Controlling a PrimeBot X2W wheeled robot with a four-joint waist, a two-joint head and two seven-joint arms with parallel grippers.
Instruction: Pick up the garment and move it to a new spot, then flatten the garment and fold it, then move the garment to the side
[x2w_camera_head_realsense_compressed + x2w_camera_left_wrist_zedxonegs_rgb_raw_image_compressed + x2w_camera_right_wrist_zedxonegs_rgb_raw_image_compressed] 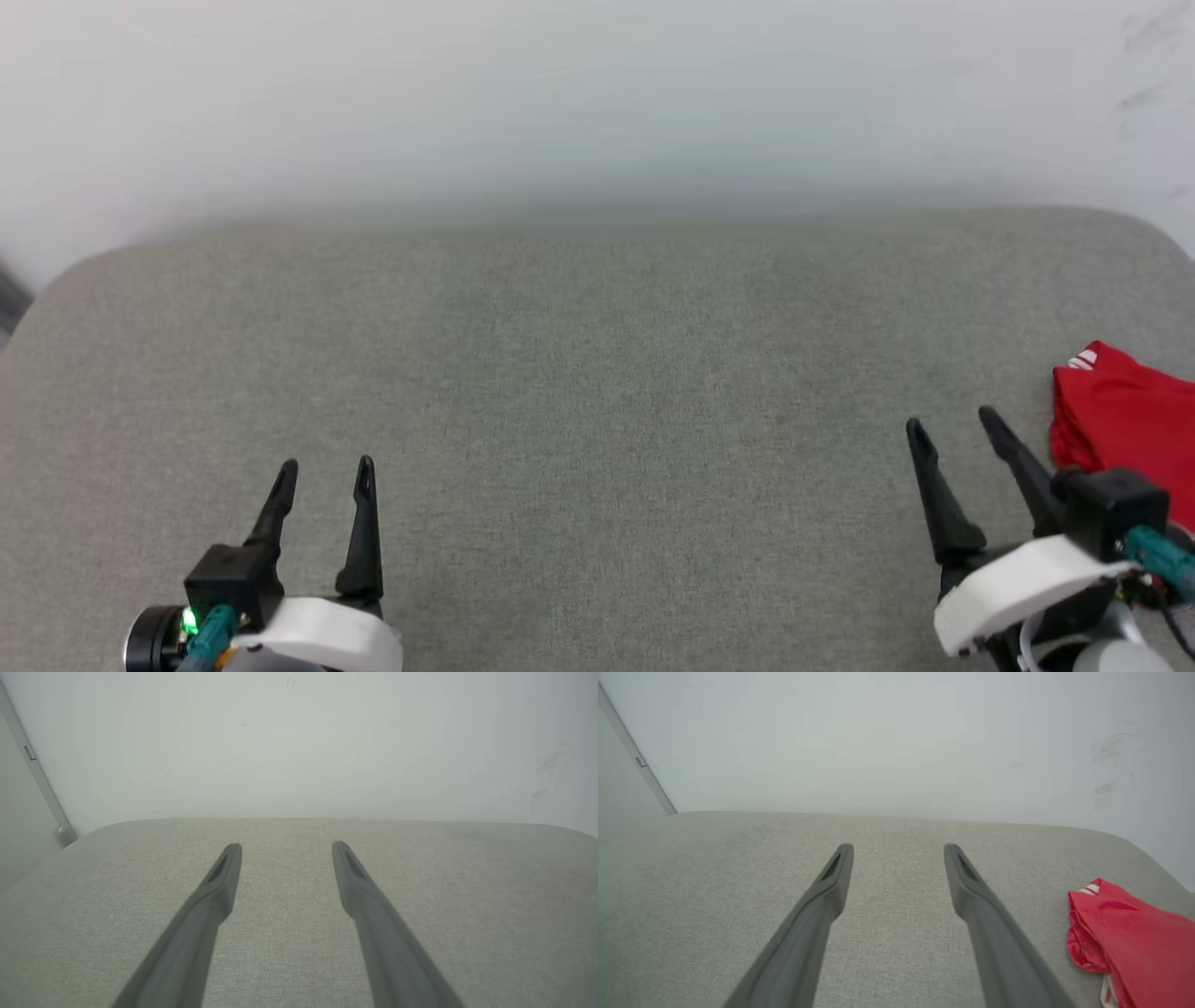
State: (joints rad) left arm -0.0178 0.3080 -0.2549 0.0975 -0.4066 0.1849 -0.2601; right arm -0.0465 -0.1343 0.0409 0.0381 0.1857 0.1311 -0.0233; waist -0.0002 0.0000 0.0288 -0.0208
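Item count: one garment (1120, 415), two grippers, one grey woven padded surface (597, 373) with rounded far corners, and one pale wall (597, 93) behind it.

The left gripper (327, 464) sits at the lower left of the head view. Its two dark fingers are spread wide apart and hold nothing. In the left wrist view the left gripper (286, 845) has bare grey fabric between and beyond its fingers.

The right gripper (951, 420) sits at the lower right, fingers likewise fully spread and empty. In the right wrist view the right gripper (899, 847) shows bare fabric between its fingers. The garment (1129, 933) lies just beside its outer finger – apart from it, not touching.

The garment is a compact red bundle lying on the surface at the robot's far right, cut off by the picture edge. A corner with red-white stripe trim points away from the robot, toward the wall. The visible part runs lengthwise from that far corner back toward the robot, slanting to the right – the full length cannot be told.
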